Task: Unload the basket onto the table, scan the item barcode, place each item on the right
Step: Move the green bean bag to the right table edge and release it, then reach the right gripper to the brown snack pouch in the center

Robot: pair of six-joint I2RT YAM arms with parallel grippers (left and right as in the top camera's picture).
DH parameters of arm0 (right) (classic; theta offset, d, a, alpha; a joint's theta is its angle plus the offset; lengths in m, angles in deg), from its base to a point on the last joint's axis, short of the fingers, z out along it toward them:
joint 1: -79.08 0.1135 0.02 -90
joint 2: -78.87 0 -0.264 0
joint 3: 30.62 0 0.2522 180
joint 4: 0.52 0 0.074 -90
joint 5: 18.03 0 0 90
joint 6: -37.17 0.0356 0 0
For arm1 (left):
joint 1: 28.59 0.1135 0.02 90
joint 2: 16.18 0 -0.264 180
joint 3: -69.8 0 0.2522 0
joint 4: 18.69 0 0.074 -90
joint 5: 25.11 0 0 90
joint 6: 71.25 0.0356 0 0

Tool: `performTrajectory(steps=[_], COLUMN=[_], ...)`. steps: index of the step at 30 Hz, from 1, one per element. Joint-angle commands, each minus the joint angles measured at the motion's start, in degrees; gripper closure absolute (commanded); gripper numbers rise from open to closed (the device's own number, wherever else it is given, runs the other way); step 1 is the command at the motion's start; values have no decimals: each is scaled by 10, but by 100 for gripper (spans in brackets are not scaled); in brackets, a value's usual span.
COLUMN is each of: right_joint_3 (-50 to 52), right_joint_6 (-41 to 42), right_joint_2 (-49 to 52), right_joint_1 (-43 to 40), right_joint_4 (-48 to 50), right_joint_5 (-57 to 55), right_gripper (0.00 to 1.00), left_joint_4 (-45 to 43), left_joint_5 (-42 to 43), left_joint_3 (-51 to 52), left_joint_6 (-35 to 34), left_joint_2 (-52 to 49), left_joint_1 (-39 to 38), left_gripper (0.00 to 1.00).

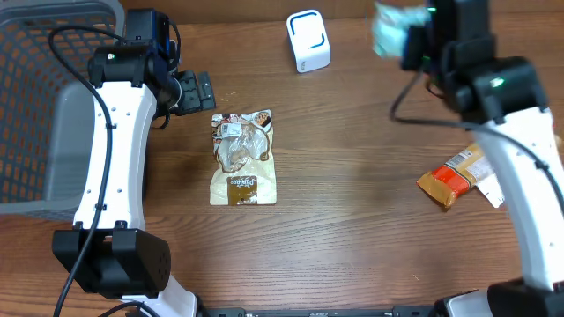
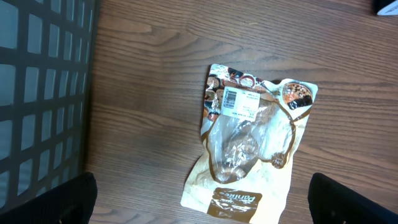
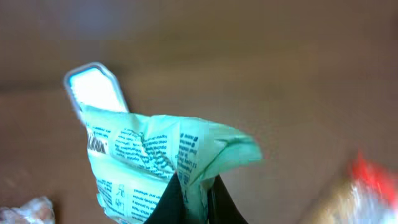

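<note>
Green packet held up beside scanner

It is pinched in the clenched right gripper, raised above the table, just right of the white scanner. Spread wide and empty, the left gripper is seen near a brown snack pouch laid flat on the table.
</note>
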Motion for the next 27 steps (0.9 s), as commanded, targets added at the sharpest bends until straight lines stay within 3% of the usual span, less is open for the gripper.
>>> performTrajectory(steps=[1, 4, 11, 17, 18, 19, 20, 22, 24, 27], right_joint_3=[26, 62, 169, 212, 212, 212, 212, 211, 208, 168], right_joint_6=[82, 50, -155, -242, -242, -242, -242, -242, -242, -235], right_joint_2=[38, 59, 117, 156, 161, 162, 163, 163, 163, 161], right_joint_1=[-54, -95, -142, -174, -180, -184, -190, -198, -198, -191], right_joint_4=[-62, -88, 18, 55, 55, 55, 57, 63, 65, 41], right_joint_5=[58, 58, 58, 34, 23, 21, 22, 21, 21, 48], right_gripper=[96, 94, 92, 87, 83, 69, 53, 11, 0, 0], left_joint_4=[0, 0, 0, 0, 0, 0, 0, 0, 0, 0], left_joint_5=[3, 3, 3, 3, 3, 3, 3, 3, 3, 3], left_joint_3=[3, 3, 3, 3, 3, 3, 3, 3, 3, 3], left_joint_6=[11, 11, 11, 11, 11, 11, 12, 11, 11, 11], left_joint_2=[-2, -2, -2, -2, -2, -2, -2, -2, -2, -2], left_joint_1=[-1, -1, -1, -1, -1, -1, -1, -1, -1, -1], left_gripper=[0, 0, 0, 0, 0, 0, 0, 0, 0, 0])
